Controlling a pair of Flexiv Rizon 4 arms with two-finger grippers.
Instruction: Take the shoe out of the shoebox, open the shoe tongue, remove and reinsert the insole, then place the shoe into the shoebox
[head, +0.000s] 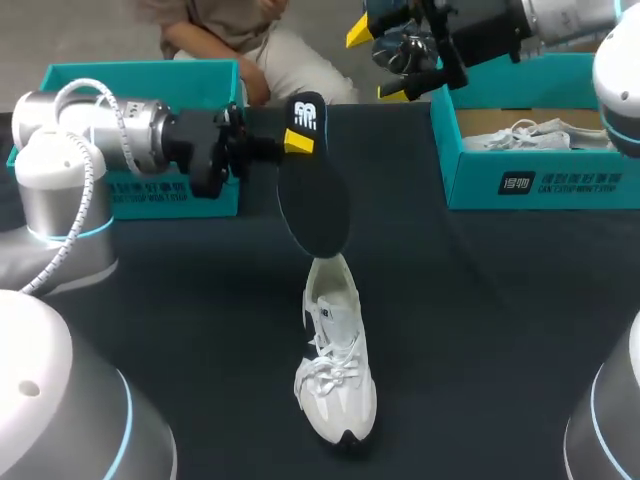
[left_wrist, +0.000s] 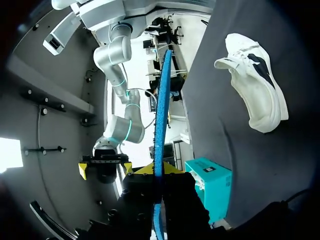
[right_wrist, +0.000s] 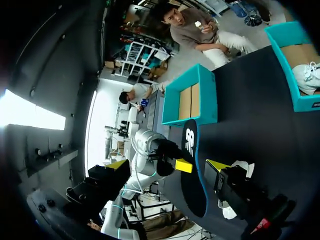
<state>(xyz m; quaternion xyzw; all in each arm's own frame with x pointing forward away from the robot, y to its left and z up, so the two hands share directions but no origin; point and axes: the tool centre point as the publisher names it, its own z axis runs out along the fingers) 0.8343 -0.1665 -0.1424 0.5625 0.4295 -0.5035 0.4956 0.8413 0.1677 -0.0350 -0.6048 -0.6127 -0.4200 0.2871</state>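
Removal of the insole is looking complete: the left arm's yellow-tipped gripper is clamping the heel end of the flat black foam insole, which is blue on its underside. Both fingers are pressing on its faces, and the insole is hanging toe-down in the air over the middle of the dark table. Its toe is dangling just above the heel end of the white lace-up sneaker, which is resting on the table nearer the robot, toe pointing nearward, well outside either box. Holding the insole lengthwise in line with the shoe is probably what is setting it up for sliding back in. The right arm's gripper is hanging high at the far right, fingers spread wide and gripping nothing. It is moving high up, out of the way, yet free to come down and steady the shoe. Beneath it, the teal cardboard shoebox at the far right is sitting open with another white sneaker inside. A second teal shoebox is sitting open at the far left behind the left arm. Reinserting the insole and boxing the shoe are not yet done.
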